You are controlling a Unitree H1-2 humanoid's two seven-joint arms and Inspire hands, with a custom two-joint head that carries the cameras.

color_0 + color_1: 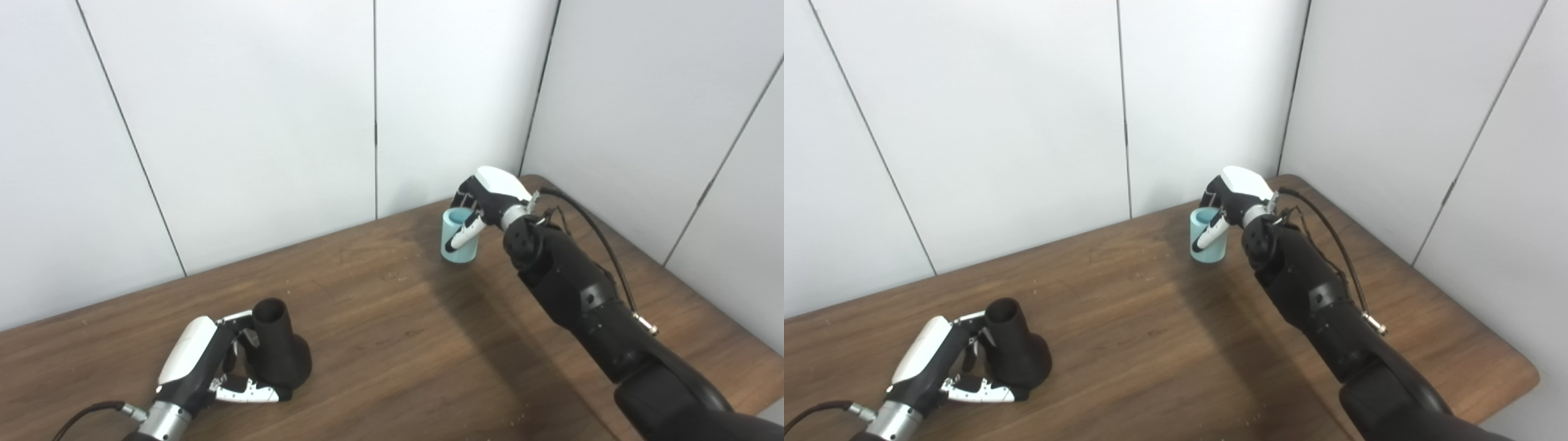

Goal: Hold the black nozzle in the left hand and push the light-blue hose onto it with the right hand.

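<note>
Left eye view: nozzle (278,352), the black one, is standing wide end down on the tabletop (392,318), narrow open end pointing up.
Left hand (205,361): fingers are wrapping around the nozzle's lower body, looks clamped on it, nozzle not lifted yet.
Right hand (484,205): far across the tabletop, fingers are closing round the light-blue hose (459,245), thumb lying down its front.

Right eye view: hose piece is standing upright near the back wall (1029,122), open end up, well apart from the nozzle.
Contact: can't tell if the hose is off the wood yet.

Progress: both grasps are pretty much in place, I'd say. Bringing the two together and pushing the hose on is all still left.
</note>
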